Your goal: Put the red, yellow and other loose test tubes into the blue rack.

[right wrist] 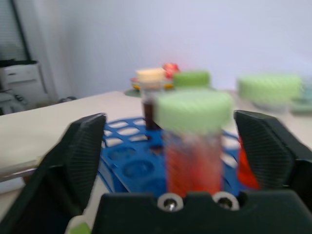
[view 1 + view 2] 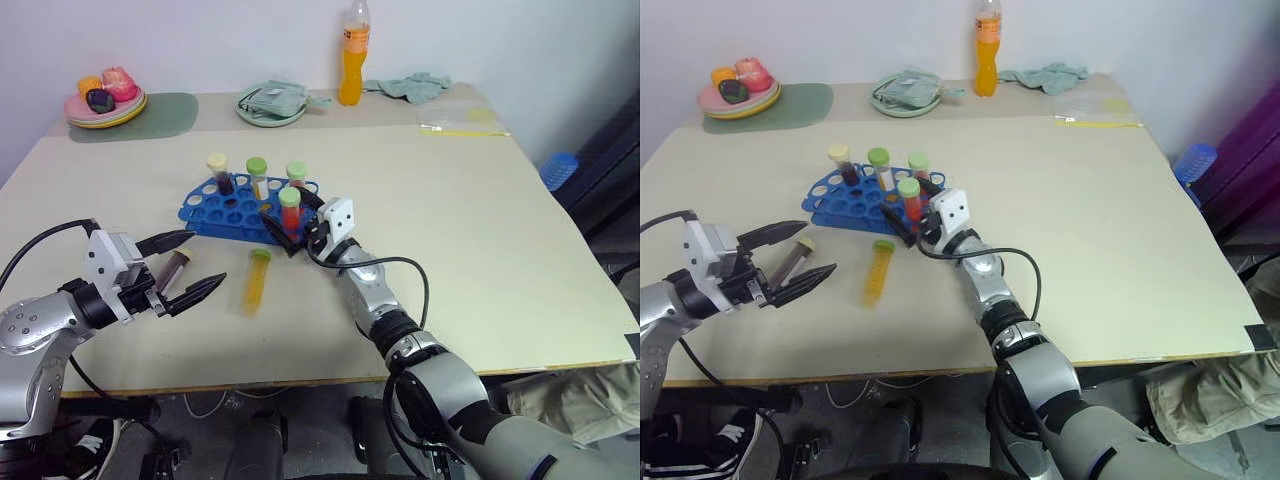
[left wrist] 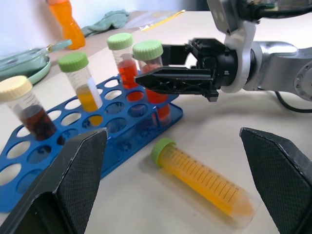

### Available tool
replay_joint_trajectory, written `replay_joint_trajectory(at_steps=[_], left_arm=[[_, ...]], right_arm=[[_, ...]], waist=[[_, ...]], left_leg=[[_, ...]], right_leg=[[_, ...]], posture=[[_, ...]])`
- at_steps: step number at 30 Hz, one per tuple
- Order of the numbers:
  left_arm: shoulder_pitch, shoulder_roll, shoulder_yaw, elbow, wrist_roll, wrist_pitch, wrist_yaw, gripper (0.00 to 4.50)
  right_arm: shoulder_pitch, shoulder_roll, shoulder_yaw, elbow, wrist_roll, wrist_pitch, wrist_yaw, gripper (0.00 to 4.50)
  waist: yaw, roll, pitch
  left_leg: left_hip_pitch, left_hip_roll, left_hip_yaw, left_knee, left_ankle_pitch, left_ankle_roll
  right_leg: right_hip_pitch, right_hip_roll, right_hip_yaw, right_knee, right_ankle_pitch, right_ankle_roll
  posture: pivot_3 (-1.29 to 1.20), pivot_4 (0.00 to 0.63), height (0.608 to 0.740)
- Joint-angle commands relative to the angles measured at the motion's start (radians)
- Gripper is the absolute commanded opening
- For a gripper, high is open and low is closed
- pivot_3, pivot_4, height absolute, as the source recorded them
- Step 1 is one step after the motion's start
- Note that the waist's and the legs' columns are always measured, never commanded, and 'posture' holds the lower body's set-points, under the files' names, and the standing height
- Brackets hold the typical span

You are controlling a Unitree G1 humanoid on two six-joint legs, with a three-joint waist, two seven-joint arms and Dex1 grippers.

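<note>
The blue rack [image 2: 213, 216] stands mid-table and holds a cream-capped dark tube [image 2: 218, 168], a green-capped yellow one [image 2: 258, 174] and two green-capped red ones. My right gripper [image 2: 293, 224] is open at the rack's near right corner, its fingers either side of the nearer red tube [image 2: 289, 203], which stands upright in the rack and is clear of both fingers [image 1: 78, 156]. A loose yellow tube [image 2: 257, 282] lies on the table in front of the rack. My left gripper [image 2: 205, 260] hangs open to the left of it. A dark cream-capped tube [image 2: 176, 270] lies beneath that gripper.
At the table's back are a plate of toy food [image 2: 104, 106] on a green mat, a bowl with a cloth [image 2: 272, 103], an orange bottle [image 2: 352, 68], a teal cloth [image 2: 410, 87] and a plastic bag [image 2: 462, 122]. A black cable runs along my right arm.
</note>
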Motion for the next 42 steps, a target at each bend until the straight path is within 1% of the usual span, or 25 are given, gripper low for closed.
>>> replay_joint_trajectory(at_steps=[1, 4, 6, 7, 9, 11, 13, 15, 16, 17, 18, 19, 20, 21, 22, 24, 25, 27, 30, 33, 38, 42], left_arm=[[0.037, 0.019, 0.033, -0.066, -0.031, 0.039, 0.005, 4.5], [0.086, 0.051, 0.037, -0.115, -0.029, 0.111, 0.026, 4.5], [0.131, 0.08, 0.037, -0.181, 0.01, 0.187, 0.089, 4.5], [0.144, 0.088, 0.037, -0.206, 0.02, 0.211, 0.111, 4.5], [0.145, 0.096, 0.033, -0.238, 0.021, 0.27, 0.159, 4.5], [0.117, 0.112, 0.029, -0.272, -0.022, 0.427, 0.242, 4.5], [0.061, 0.134, 0.021, -0.298, -0.037, 0.554, 0.314, 4.5], [-0.048, 0.154, 0.031, -0.319, -0.126, 0.724, 0.382, 4.5], [-0.119, 0.154, 0.048, -0.316, -0.196, 0.851, 0.428, 4.5], [-0.191, 0.152, 0.063, -0.308, -0.257, 0.98, 0.469, 4.5], [-0.241, 0.166, 0.063, -0.304, -0.289, 1.075, 0.487, 4.5], [-0.289, 0.203, 0.038, -0.306, -0.3, 1.15, 0.492, 4.5], [-0.321, 0.23, 0.019, -0.307, -0.304, 1.2, 0.493, 4.5], [-0.366, 0.221, 0.019, -0.293, -0.315, 1.272, 0.509, 4.5], [-0.423, 0.206, 0.006, -0.272, -0.319, 1.326, 0.527, 4.5], [-0.519, 0.136, -0.016, -0.177, -0.354, 1.394, 0.625, 4.5], [-0.539, 0.118, -0.042, -0.16, -0.365, 1.401, 0.646, 4.5], [-0.55, 0.115, -0.107, -0.154, -0.386, 1.404, 0.68, 4.5], [-0.59, 0.051, -0.168, -0.073, -0.412, 1.404, 0.761, 4.5], [-0.63, -0.017, -0.185, 0.02, -0.429, 1.404, 0.827, 4.5], [-0.679, -0.044, -0.274, 0.088, -0.459, 1.404, 0.883, 4.5], [-0.773, -0.108, -0.312, 0.158, -0.424, 1.404, 0.927, 4.5]], right_arm=[[0.09, -0.02, 0.014, -0.197, -0.002, 0.061, 0.029, 4.46], [0.191, -0.133, 0.012, -0.425, 0.024, 0.185, 0.091, 4.46], [0.274, -0.274, -0.014, -0.585, 0.06, 0.289, 0.171, 4.46], [0.301, -0.324, -0.025, -0.641, 0.077, 0.332, 0.196, 4.46], [0.325, -0.39, -0.042, -0.705, 0.099, 0.382, 0.219, 4.46], [0.338, -0.464, -0.076, -0.776, 0.152, 0.444, 0.271, 4.46], [0.351, -0.529, -0.096, -0.876, 0.242, 0.532, 0.35, 4.46], [0.368, -0.618, -0.107, -1.003, 0.363, 0.658, 0.459, 4.46], [0.371, -0.664, -0.113, -1.06, 0.425, 0.725, 0.508, 4.46], [0.37, -0.701, -0.118, -1.102, 0.467, 0.767, 0.544, 4.46], [0.369, -0.724, -0.118, -1.127, 0.485, 0.786, 0.567, 4.46], [0.369, -0.753, -0.117, -1.152, 0.51, 0.815, 0.599, 4.46], [0.369, -0.768, -0.116, -1.169, 0.524, 0.834, 0.615, 4.46], [0.369, -0.778, -0.117, -1.18, 0.532, 0.847, 0.625, 4.46], [0.369, -0.79, -0.119, -1.192, 0.542, 0.854, 0.646, 4.46], [0.367, -0.802, -0.116, -1.196, 0.542, 0.852, 0.683, 4.46], [0.363, -0.793, -0.113, -1.189, 0.531, 0.84, 0.687, 4.46], [0.356, -0.776, -0.106, -1.174, 0.518, 0.84, 0.682, 4.46], [0.372, -0.751, -0.093, -1.167, 0.496, 0.829, 0.672, 4.46], [0.4, -0.733, -0.086, -1.194, 0.486, 0.825, 0.661, 4.46], [0.432, -0.724, -0.074, -1.214, 0.471, 0.817, 0.65, 4.46], [0.444, -0.712, -0.068, -1.217, 0.454, 0.802, 0.639, 4.46]], waist=[[-0.001, 0.0, 0.0], [0.007, 0.0, 0.0], [0.013, 0.0, 0.0], [0.018, 0.0, 0.0], [0.024, 0.0, 0.0], [0.022, 0.0, 0.0], [0.021, 0.001, 0.001], [0.025, 0.001, 0.001], [0.029, 0.001, 0.001], [0.03, 0.0, 0.001], [0.03, 0.0, 0.001], [0.028, -0.001, 0.001], [0.024, -0.002, 0.0], [0.021, -0.002, 0.001], [0.021, -0.001, 0.001], [0.026, -0.001, 0.001], [0.027, -0.001, 0.001], [0.026, -0.001, 0.0], [0.027, -0.002, 0.001], [0.031, -0.002, 0.001], [0.031, -0.002, 0.001], [0.037, -0.002, 0.001]], left_leg=[[0.0, 0.0, 0.0, 0.0, 0.0, 0.0], [-0.001, 0.0, 0.0, -0.001, 0.0, 0.0], [-0.001, -0.001, 0.0, 0.0, 0.0, 0.0], [-0.001, -0.001, 0.0, 0.001, 0.0, 0.0], [-0.001, -0.001, 0.0, 0.001, 0.0, 0.0], [-0.001, 0.0, 0.0, 0.001, 0.0, 0.0], [0.001, 0.001, 0.0, 0.001, 0.0, 0.0], [0.001, 0.001, 0.0, 0.001, 0.0, 0.0], [0.0, 0.001, 0.0, 0.001, 0.0, 0.0], [-0.001, 0.001, -0.001, 0.003, 0.0, 0.0], [-0.001, 0.001, -0.001, 0.003, 0.0, 0.0], [-0.001, 0.001, -0.001, 0.004, 0.0, 0.0], [-0.001, 0.001, -0.001, 0.005, 0.0, 0.001], [-0.001, 0.001, -0.001, 0.005, 0.0, 0.001], [-0.001, 0.001, 0.0, 0.005, -0.001, 0.001], [0.0, 0.001, -0.001, 0.005, -0.001, 0.001], [0.0, 0.001, -0.001, 0.006, -0.001, 0.001], [0.0, 0.001, -0.002, 0.007, -0.001, 0.001], [-0.001, 0.001, -0.001, 0.007, -0.001, 0.001], [-0.001, 0.001, -0.002, 0.007, -0.001, 0.001], [-0.002, 0.001, -0.002, 0.008, -0.001, 0.001], [-0.002, 0.0, -0.002, 0.008, -0.001, 0.001]], right_leg=[[0.0, 0.0, 0.0, 0.0, 0.0, 0.0], [0.0, -0.001, 0.0, 0.0, 0.0, 0.0], [0.0, -0.001, 0.001, -0.001, -0.001, 0.0], [0.0, -0.001, 0.001, -0.001, -0.001, 0.0], [0.001, -0.002, 0.001, -0.002, -0.001, 0.0], [0.0, -0.001, 0.001, -0.001, -0.003, 0.001], [0.0, 0.001, 0.001, 0.0, -0.003, 0.001], [0.0, 0.001, 0.001, 0.001, -0.003, 0.001], [0.0, 0.001, 0.001, 0.001, -0.003, 0.001], [0.001, 0.001, 0.0, 0.001, -0.003, 0.002], [0.002, 0.001, 0.0, 0.0, -0.003, 0.002], [0.002, 0.001, 0.0, 0.0, -0.003, 0.002], [0.003, 0.001, 0.0, 0.0, -0.003, 0.002], [0.003, 0.001, 0.0, 0.0, -0.003, 0.002], [0.003, 0.001, 0.0, 0.0, -0.004, 0.002], [0.003, 0.002, 0.0, 0.0, -0.004, 0.002], [0.003, 0.002, 0.0, 0.001, -0.004, 0.003], [0.004, 0.002, -0.001, 0.001, -0.004, 0.003], [0.004, 0.002, 0.0, 0.0, -0.003, 0.002], [0.003, 0.002, 0.0, 0.0, -0.002, 0.0], [0.003, 0.002, 0.0, 0.0, 0.0, 0.002], [0.003, 0.002, -0.001, 0.0, 0.0, 0.002]], posture=[[0.0, 0.15, 0.74], [0.0, 0.15, 0.74], [0.0, 0.15, 0.74], [0.0, 0.15, 0.74], [0.0, 0.15, 0.74], [0.0, 0.15, 0.74], [0.0, 0.15, 0.74], [0.0, 0.15, 0.74], [0.0, 0.15, 0.74], [0.0, 0.15, 0.74], [0.0, 0.15, 0.74], [0.0, 0.15, 0.74], [0.0, 0.15, 0.74], [0.0, 0.15, 0.74], [0.0, 0.15, 0.74], [0.0, 0.15, 0.74], [0.0, 0.15, 0.74], [0.0, 0.15, 0.74], [0.0, 0.15, 0.74], [0.0, 0.15, 0.74], [0.0, 0.15, 0.74], [0.0, 0.15, 0.74]])
